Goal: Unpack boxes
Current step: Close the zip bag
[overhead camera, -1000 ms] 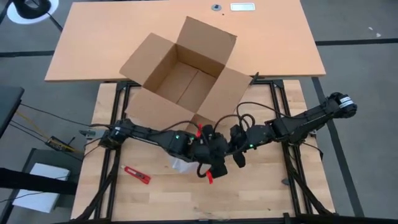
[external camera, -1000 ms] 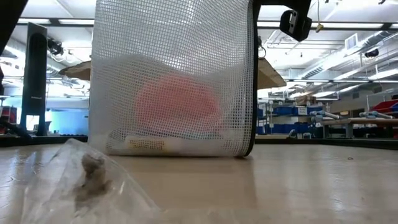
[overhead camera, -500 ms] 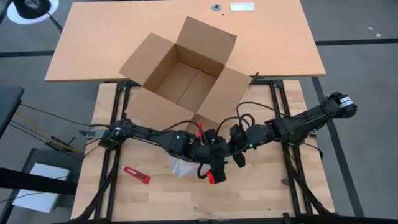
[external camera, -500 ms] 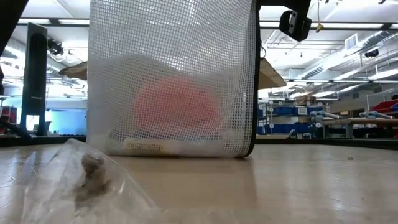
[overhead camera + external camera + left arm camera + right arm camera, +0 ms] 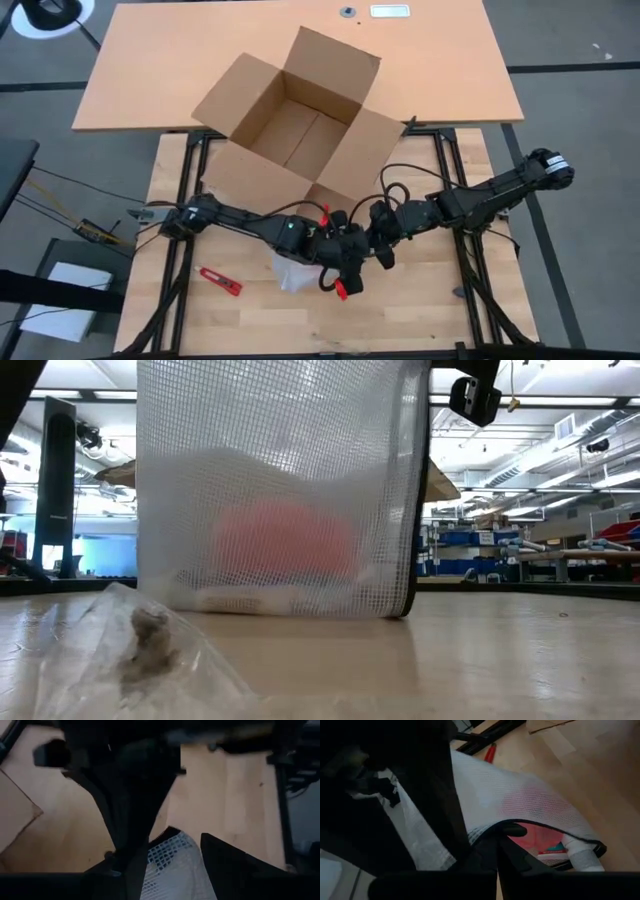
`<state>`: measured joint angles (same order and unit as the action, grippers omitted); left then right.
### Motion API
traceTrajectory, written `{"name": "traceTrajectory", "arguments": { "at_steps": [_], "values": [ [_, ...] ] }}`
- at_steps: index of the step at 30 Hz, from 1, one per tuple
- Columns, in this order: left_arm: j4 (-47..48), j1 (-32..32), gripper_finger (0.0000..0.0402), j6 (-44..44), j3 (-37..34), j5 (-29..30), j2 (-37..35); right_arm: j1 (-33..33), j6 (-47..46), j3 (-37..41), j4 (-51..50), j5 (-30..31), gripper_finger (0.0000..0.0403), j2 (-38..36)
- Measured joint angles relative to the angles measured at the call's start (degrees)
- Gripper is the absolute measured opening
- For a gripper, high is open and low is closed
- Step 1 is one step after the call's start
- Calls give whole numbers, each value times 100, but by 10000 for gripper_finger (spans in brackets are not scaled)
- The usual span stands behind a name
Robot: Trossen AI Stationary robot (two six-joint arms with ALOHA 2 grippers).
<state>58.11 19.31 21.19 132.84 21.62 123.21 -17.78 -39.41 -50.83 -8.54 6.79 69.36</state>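
We see the brown cardboard carton (image 5: 300,120) standing upright beyond the two grippers, mouth facing up, its four flaps splayed outward and its interior apparently empty; it sits partly on the orange tabletop (image 5: 440,70) and partly on the wooden bench (image 5: 420,310). Viewed from above, the carton is turned diagonally, and its long axis appears to run from the corner nearest the left arm's base toward the far corner of the tabletop. We judge it light and fairly stiff, though the flaps would bend easily; a wall's top edge or the base of a flap seems the surest place to hold. On the near side of the carton, the left gripper (image 5: 335,255) has the edge of a white mesh bag (image 5: 275,490) between moderately spread fingers, not yet gripped, the bag soft and limp with a reddish item inside. The right gripper (image 5: 385,245), fully closed, pinches the same bag's dark rim beside the left. A crumpled clear plastic bag (image 5: 140,650) lies near the mesh bag.
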Motion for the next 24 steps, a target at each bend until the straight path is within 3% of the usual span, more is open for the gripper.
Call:
{"name": "traceTrajectory", "arguments": {
  "at_steps": [5,17,24],
  "values": [
    [68,37,193,-5,-7,407,98,16,-86,2,13,4,0,0],
    [414,37,193,7,181,549,149,78,-215,8,3,-122,0,-1],
    [274,20,193,101,214,829,-295,214,-146,4,13,-410,0,-4]
  ]
}}
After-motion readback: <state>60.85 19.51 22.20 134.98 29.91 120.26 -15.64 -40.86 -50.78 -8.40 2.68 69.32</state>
